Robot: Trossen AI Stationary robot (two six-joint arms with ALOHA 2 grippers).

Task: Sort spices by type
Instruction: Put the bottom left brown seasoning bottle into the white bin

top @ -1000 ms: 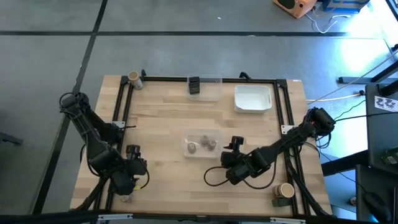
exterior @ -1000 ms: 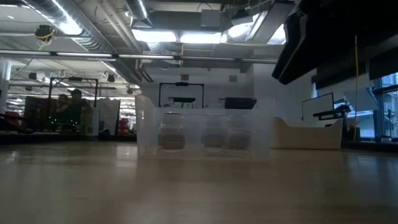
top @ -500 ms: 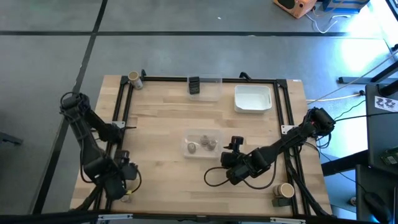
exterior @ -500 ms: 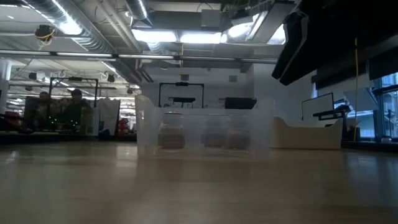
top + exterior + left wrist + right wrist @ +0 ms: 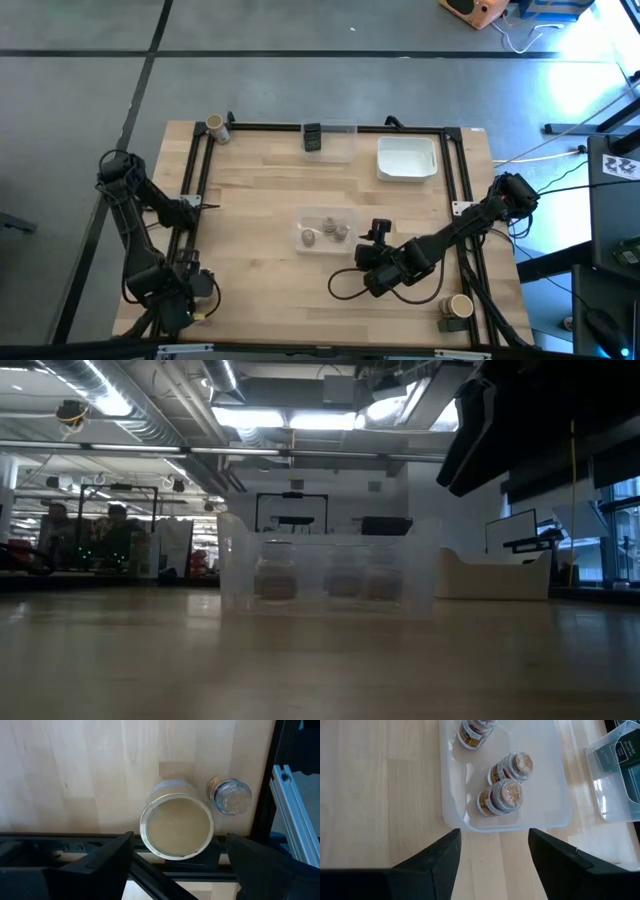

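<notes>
Both arms were matte black, built of chunky jointed segments with rounded housings, the right arm (image 5: 440, 243) trailing a looping black cable, and each ended in two broad, dark, flat-faced fingers (image 5: 102, 862).

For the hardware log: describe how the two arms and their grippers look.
Both arms are dark, near-black jointed links. A black cable loops on the table beside the right arm. The left gripper and the right gripper each end in two flat, dark, blade-like fingers. No markings are visible.

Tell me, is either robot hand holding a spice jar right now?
No, nothing is held. The left gripper hovers open over a tan-topped jar. The right gripper is open near the clear bin of small jars.
</notes>
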